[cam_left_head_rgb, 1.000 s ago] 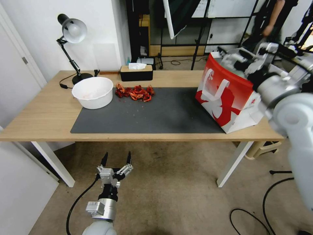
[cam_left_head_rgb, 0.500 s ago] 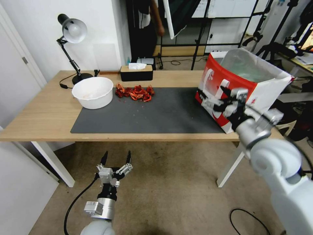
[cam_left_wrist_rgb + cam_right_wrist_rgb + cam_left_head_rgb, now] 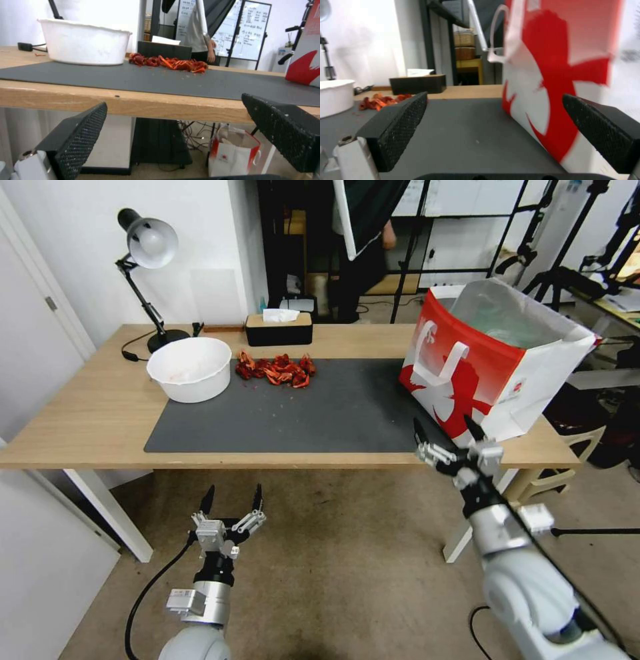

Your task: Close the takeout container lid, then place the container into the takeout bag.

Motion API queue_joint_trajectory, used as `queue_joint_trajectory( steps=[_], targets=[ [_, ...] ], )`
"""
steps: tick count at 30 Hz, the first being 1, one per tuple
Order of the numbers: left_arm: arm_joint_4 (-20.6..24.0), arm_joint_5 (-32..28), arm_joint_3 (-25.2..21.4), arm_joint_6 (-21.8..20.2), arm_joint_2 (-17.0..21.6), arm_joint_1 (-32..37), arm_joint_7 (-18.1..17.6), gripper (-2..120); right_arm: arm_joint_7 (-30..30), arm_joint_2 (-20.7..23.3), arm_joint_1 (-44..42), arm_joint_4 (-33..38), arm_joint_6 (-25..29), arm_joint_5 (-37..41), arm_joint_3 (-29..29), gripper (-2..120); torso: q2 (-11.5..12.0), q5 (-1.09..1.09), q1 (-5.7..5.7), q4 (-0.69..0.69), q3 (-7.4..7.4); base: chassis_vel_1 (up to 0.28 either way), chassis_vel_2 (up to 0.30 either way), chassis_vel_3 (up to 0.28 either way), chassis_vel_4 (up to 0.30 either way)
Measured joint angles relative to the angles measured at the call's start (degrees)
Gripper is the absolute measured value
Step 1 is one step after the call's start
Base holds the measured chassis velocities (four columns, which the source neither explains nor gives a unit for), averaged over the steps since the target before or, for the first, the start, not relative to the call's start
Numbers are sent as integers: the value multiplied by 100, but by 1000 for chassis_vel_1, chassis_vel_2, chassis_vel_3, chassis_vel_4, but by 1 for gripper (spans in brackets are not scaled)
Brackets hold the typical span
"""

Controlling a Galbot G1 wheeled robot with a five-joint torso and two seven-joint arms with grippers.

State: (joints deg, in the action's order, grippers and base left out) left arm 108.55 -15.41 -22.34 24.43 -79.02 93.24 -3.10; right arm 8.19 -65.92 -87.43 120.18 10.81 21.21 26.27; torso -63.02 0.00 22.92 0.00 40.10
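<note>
Red and white, the takeout bag (image 3: 490,363) stands open at the right end of the table (image 3: 87,413), partly on the dark mat (image 3: 320,410). Something pale lies inside it, perhaps the takeout container, but the lining hides too much to be sure. Right gripper (image 3: 448,437) hovers at the table's near edge just before the bag, fingers spread and empty. Left gripper (image 3: 230,503) hangs at about table height, just in front of the near edge, also spread.
</note>
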Motion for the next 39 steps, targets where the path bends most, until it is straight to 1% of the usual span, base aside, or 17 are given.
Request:
queue_joint_trajectory(
  steps=[1,3,5,7,10,16,17,21,39],
  targets=[
    [0,0,0,0,0,0,0,100,0,0,0,0,0,0,0,100,0,0,0,0,0,0,0,0,0],
    [5,6,1,26,1,-5,38,100,39,-72,-195,-142,233,-91,-18,100,0,1,0,0,0,0,0,0,0],
    [6,8,3,33,0,-9,43,100,47,-91,-252,-184,298,-122,-27,100,0,0,0,1,0,0,0,0,0],
    [3,49,14,68,2,-58,82,100,70,-198,-475,-415,639,-230,-95,100,0,0,0,-1,0,0,0,0,0],
    [2,66,25,87,-6,-73,111,100,71,-266,-541,-547,802,-256,-139,100,0,1,0,-1,1,0,0,0,0],
    [2,86,33,99,-14,-73,149,100,71,-314,-579,-633,880,-248,-181,100,0,0,0,0,1,0,0,0,0],
    [2,93,27,102,-21,-64,234,100,71,-349,-593,-709,927,-239,-204,100,0,0,0,0,1,0,0,0,0],
    [-28,97,8,110,-22,-65,327,100,71,-416,-574,-852,987,-233,-272,100,0,1,0,0,1,0,0,0,0],
    [-43,104,-1,112,-10,-68,331,100,74,-419,-549,-860,971,-234,-283,100,0,0,0,0,1,0,0,0,0]
  ],
)
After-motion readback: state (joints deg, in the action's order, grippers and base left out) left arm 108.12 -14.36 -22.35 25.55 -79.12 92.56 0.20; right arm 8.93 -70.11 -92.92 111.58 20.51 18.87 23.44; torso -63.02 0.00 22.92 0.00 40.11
